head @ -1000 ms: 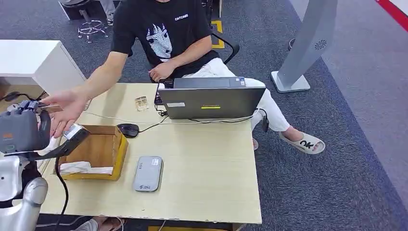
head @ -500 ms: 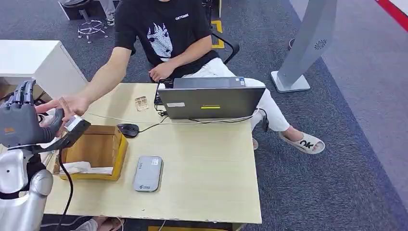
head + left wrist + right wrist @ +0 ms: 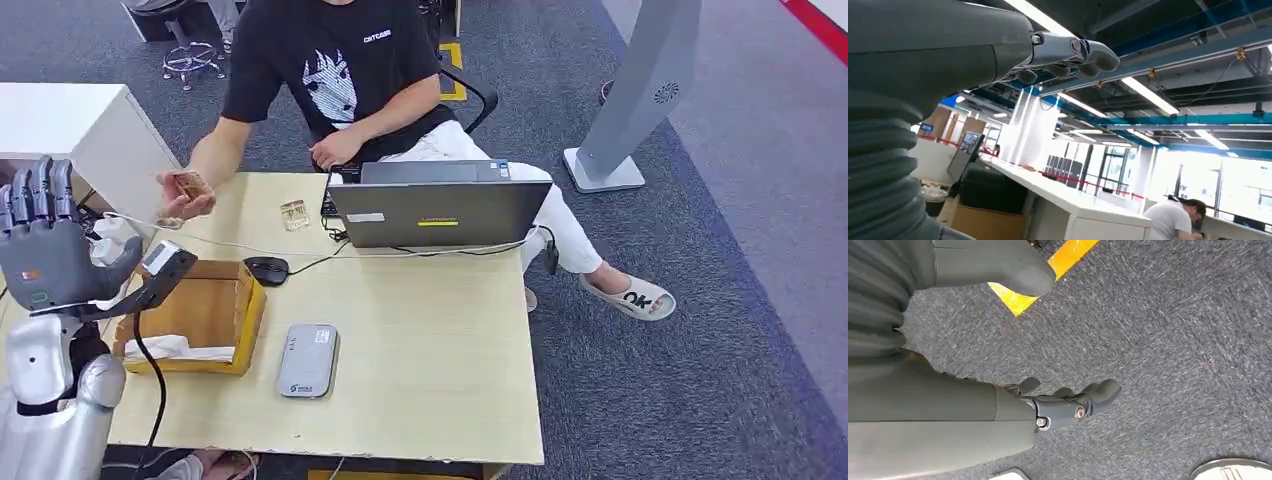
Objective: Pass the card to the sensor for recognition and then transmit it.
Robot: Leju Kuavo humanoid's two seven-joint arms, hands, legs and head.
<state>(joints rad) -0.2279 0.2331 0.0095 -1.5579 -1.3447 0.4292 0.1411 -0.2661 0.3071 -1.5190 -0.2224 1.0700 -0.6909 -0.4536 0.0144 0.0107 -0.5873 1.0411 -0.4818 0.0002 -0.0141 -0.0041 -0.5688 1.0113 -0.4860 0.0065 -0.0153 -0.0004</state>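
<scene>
The one small brown card (image 3: 190,183) sits in the person's hand (image 3: 183,200), past the raised left hand (image 3: 45,255), whose fingers are spread and empty. The right hand (image 3: 1048,400) hangs with fingers apart, holding nothing.

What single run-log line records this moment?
card: in person's hand | left hand: raised, empty | right hand: empty

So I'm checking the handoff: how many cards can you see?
1: the card sits in the person's hand, raised above the table's far left corner. Others may be hidden in the box.
</scene>
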